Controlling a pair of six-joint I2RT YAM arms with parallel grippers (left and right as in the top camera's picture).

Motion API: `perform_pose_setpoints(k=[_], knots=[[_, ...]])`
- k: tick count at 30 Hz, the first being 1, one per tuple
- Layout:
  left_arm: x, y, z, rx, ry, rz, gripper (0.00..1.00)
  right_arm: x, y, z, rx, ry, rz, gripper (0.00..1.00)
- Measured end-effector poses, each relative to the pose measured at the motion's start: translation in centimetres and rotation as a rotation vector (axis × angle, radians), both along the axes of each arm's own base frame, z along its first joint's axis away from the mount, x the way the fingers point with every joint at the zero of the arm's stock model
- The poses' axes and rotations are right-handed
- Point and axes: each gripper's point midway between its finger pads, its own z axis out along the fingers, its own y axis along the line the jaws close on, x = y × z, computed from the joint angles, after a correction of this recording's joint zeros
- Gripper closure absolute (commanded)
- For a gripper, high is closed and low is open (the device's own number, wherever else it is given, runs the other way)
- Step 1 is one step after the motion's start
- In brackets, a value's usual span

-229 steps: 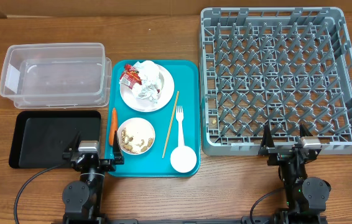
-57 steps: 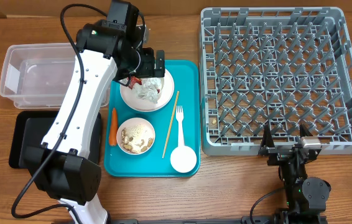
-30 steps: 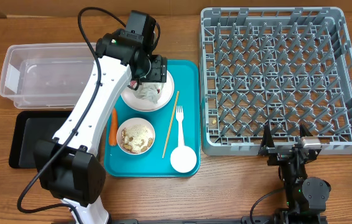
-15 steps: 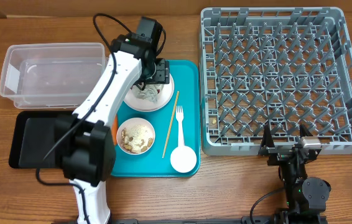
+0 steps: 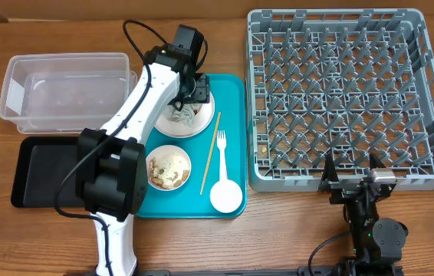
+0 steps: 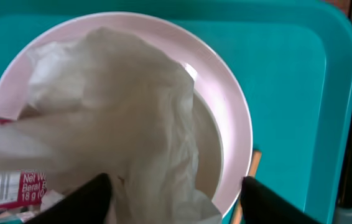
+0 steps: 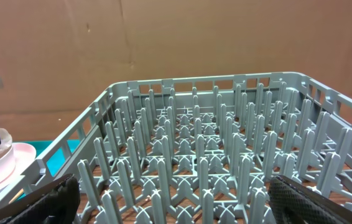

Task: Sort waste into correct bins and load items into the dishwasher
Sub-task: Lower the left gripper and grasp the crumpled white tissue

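Note:
My left gripper (image 5: 189, 93) is open and low over the white plate (image 5: 202, 125) at the back of the teal tray. In the left wrist view the fingers (image 6: 176, 205) straddle a crumpled white napkin (image 6: 120, 106) on the plate (image 6: 235, 118). The red wrapper (image 6: 5, 186) lies at the left of that view. The bowl (image 5: 168, 167) holds rice and nuts. The cup (image 5: 226, 196), fork (image 5: 220, 146) and chopstick (image 5: 209, 162) lie on the tray. The carrot is hidden by the arm. My right gripper (image 5: 353, 181) is open and empty at the grey dish rack's (image 5: 347, 92) front edge.
The clear tub (image 5: 64, 92) stands at the back left, with the flat black tray (image 5: 48, 172) in front of it. The teal tray (image 5: 232, 100) sits between them and the rack. The right wrist view shows the rack's pegs (image 7: 226, 143).
My left arm has moved down from its rest spot and swung over the plate. In the last second the gripper shifted right and lowered onto the napkins. The right arm has not moved.

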Motion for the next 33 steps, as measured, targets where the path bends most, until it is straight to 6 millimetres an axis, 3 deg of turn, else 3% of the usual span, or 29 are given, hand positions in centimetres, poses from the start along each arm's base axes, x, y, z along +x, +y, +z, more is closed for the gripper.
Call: perform_pose_setpoints(k=[2, 5, 18, 29, 33], knots=[[0.09, 0.12, 0.02, 0.004, -0.004, 0.008, 0.51, 0.00, -0.01, -0.01, 0.000, 0.000, 0.000, 0.00], [0.24, 0.34, 0.05, 0.017, -0.011, 0.014, 0.53, 0.00, 0.00, 0.00, 0.000, 0.000, 0.000, 0.00], [0.24, 0.89, 0.02, 0.046, -0.014, 0.023, 0.54, 0.00, 0.00, -0.01, 0.000, 0.000, 0.000, 0.00], [0.24, 0.95, 0.02, 0.047, -0.014, 0.030, 0.93, 0.00, 0.01, 0.00, 0.000, 0.000, 0.000, 0.00], [0.24, 0.95, 0.02, 0.048, -0.014, 0.028, 0.96, 0.00, -0.01, -0.01, 0.000, 0.000, 0.000, 0.00]])
